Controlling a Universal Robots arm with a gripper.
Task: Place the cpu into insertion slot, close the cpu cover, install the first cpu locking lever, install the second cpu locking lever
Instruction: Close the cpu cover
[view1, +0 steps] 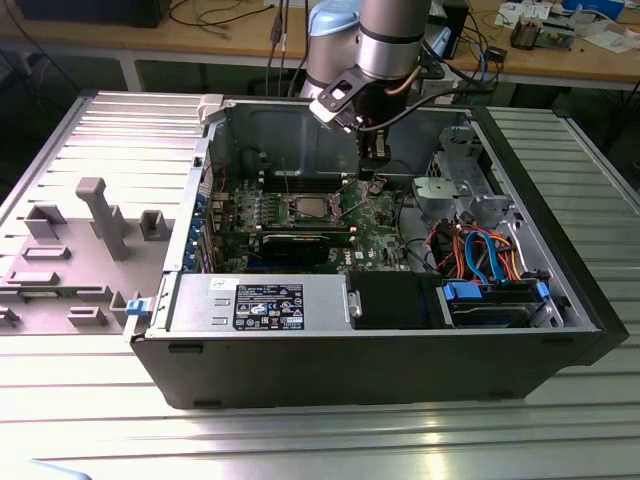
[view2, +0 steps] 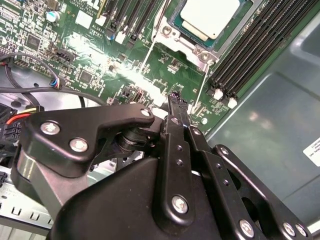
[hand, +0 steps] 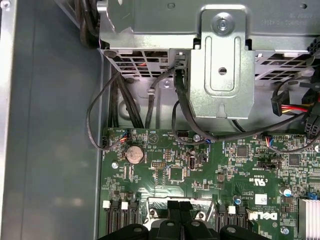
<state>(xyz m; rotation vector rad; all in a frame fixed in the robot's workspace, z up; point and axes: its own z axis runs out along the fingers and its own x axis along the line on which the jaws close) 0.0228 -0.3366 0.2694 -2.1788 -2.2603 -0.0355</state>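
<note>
Silver cpu (view2: 210, 17) seated in insertion slot (view2: 192, 44), apart from closed fingers (view2: 176, 107).

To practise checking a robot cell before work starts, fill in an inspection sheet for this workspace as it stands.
Surface: ribbed metal table bearing an open computer case.
Job's things: cpu seated in the insertion slot.
Clutter: grey fixtures on the table at the exterior view's left.
Grippers: gripper shut, empty, over the motherboard, apart from the cpu.
Cables: orange and blue cables and black cables inside the case.
Surroundings: wooden bench with wires behind.
</note>
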